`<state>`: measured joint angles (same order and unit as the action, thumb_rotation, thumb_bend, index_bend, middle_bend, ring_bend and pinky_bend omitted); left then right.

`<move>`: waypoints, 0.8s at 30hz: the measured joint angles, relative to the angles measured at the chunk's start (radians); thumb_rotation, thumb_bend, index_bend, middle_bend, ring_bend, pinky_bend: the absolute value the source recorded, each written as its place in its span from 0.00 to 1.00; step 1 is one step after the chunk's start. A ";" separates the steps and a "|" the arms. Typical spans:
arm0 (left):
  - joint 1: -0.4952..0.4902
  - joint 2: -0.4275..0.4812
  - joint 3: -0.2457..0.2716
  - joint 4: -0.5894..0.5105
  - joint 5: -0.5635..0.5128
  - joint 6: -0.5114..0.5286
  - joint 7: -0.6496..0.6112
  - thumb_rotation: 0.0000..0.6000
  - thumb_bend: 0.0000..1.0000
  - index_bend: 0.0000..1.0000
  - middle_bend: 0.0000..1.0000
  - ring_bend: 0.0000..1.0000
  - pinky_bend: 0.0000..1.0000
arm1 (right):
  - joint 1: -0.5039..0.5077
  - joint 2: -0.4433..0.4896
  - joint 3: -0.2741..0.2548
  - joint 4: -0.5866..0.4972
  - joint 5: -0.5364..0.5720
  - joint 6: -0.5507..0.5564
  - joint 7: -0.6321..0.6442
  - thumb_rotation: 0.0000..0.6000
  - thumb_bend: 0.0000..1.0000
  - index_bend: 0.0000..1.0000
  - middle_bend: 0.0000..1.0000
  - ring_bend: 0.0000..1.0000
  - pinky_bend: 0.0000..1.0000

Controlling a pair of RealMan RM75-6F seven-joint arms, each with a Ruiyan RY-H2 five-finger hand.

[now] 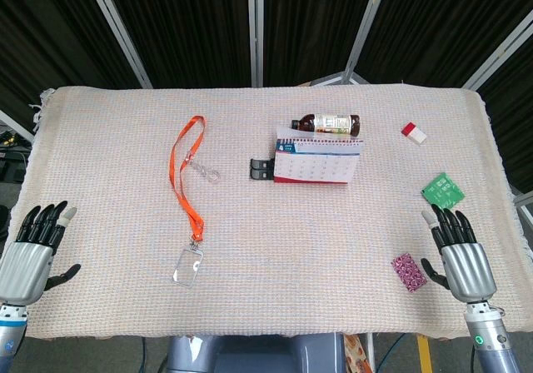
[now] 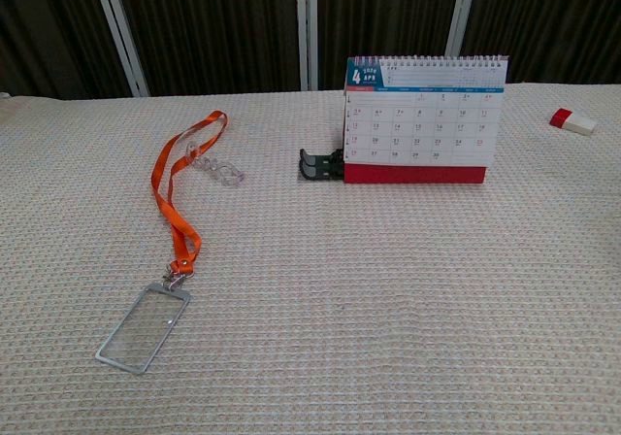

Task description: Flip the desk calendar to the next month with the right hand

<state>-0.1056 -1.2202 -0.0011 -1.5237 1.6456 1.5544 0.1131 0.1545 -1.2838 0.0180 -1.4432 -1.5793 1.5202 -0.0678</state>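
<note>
The desk calendar stands upright near the middle back of the table, spiral binding on top, red base below. In the chest view the calendar faces me and its page carries a large 4. My right hand hovers above the table's near right edge, fingers apart and empty, well short of the calendar. At the near left edge my left hand hovers open and empty too. Neither hand appears in the chest view.
A drink bottle lies behind the calendar; black clips sit by its left side. An orange lanyard with a clear badge holder runs down the left. A red-white eraser, a green packet and a patterned packet lie on the right.
</note>
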 measured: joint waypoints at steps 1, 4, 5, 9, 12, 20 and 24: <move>0.000 -0.001 0.000 0.001 0.000 -0.001 0.001 1.00 0.09 0.00 0.00 0.00 0.00 | -0.001 0.000 0.000 -0.001 -0.001 0.000 0.000 1.00 0.22 0.00 0.00 0.00 0.00; 0.000 -0.002 0.000 0.001 0.000 0.001 0.002 1.00 0.09 0.00 0.00 0.00 0.00 | -0.002 0.001 0.001 -0.006 -0.003 0.001 -0.002 1.00 0.22 0.00 0.00 0.00 0.00; 0.000 -0.002 -0.001 0.000 0.001 0.003 0.001 1.00 0.09 0.00 0.00 0.00 0.00 | -0.002 0.001 0.002 -0.008 -0.006 0.002 -0.003 1.00 0.22 0.00 0.00 0.00 0.00; 0.002 0.000 0.000 -0.001 0.005 0.008 -0.004 1.00 0.09 0.00 0.00 0.00 0.00 | -0.001 -0.001 0.008 -0.022 0.000 -0.004 0.005 1.00 0.22 0.00 0.00 0.00 0.00; 0.001 0.002 -0.002 0.000 0.003 0.009 -0.011 1.00 0.09 0.00 0.00 0.00 0.00 | 0.007 -0.008 0.025 -0.055 0.024 -0.020 0.043 1.00 0.22 0.02 0.09 0.06 0.12; 0.001 0.010 -0.011 -0.002 -0.007 0.014 -0.032 1.00 0.09 0.00 0.00 0.00 0.00 | 0.072 -0.021 0.121 -0.230 0.199 -0.187 0.265 1.00 0.27 0.03 0.57 0.57 0.49; 0.003 0.014 -0.017 -0.002 -0.015 0.019 -0.041 1.00 0.09 0.00 0.00 0.00 0.00 | 0.121 -0.020 0.190 -0.311 0.328 -0.331 0.444 1.00 0.28 0.03 0.61 0.61 0.50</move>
<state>-0.1031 -1.2064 -0.0179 -1.5255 1.6306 1.5732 0.0724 0.2760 -1.3040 0.2075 -1.7538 -1.2514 1.1896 0.3758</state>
